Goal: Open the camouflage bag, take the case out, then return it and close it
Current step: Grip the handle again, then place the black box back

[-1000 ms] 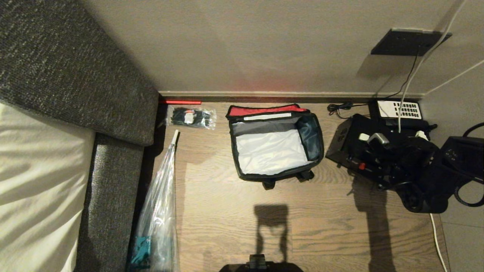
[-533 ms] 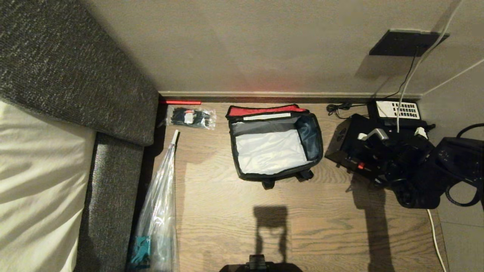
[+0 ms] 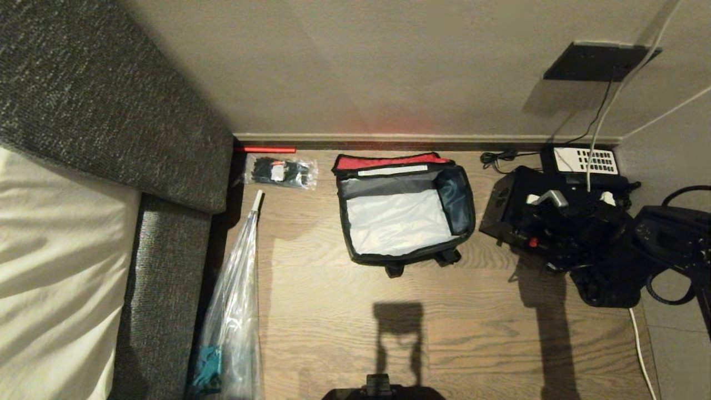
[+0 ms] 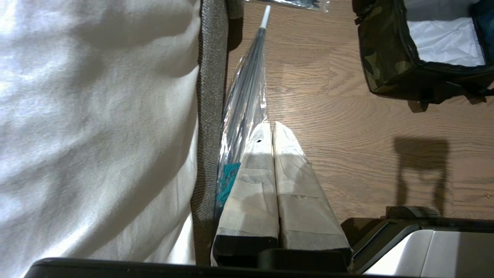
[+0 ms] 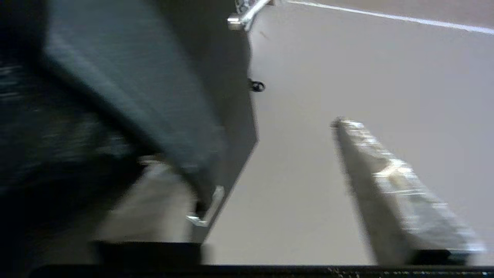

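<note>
You will find nothing legible here. The phone point(image 3: 586, 161) shows a white keypad, but its key marks are too small to read. The white strip inside the bag point(image 3: 404, 208) and the packet point(image 3: 280, 171) carry no text you can make out.

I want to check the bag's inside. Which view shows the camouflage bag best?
The head view: the whole camouflage bag lies open on the floor, red-lined lid back, its pale interior showing no case. The left wrist view catches only one camouflage corner. The right wrist view does not show it.
</note>
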### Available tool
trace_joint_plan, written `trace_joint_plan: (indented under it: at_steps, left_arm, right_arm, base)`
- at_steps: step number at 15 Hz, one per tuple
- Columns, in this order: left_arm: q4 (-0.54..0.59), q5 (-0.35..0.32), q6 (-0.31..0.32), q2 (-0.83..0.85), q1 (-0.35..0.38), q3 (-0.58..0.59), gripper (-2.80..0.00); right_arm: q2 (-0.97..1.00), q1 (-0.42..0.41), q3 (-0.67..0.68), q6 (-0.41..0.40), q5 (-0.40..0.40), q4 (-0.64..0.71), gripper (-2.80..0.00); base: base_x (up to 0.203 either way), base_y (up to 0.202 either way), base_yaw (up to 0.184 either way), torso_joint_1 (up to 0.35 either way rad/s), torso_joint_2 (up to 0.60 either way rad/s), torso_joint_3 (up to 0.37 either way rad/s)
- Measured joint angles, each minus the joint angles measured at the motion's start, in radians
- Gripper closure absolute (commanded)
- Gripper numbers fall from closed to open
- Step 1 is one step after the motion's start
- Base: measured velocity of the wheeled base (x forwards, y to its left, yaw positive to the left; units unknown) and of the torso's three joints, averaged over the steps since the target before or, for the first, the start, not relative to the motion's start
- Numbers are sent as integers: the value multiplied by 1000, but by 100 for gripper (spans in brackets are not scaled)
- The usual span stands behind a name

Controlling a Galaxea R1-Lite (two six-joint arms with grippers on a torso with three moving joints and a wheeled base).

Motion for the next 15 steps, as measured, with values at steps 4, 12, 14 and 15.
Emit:
trace_joint_plan:
  at_steps: [4,12,14,15]
  left_arm:
    - [0,-1,0,0,0,0,0]
    - [0,-1,0,0,0,0,0]
    - [0,0,0,0,0,0,0]
    - [0,0,0,0,0,0,0]
  right_arm:
    - [14,1,17,2,1,3,0]
    - [2,2,51,36,55,10,0]
    - [-40,1,70,33,60,17,0]
    - [-68,1,91,32,62,19,0]
  base:
    - [0,0,0,0,0,0]
    - [0,0,0,0,0,0]
    - [0,0,0,0,0,0]
    - [0,0,0,0,0,0]
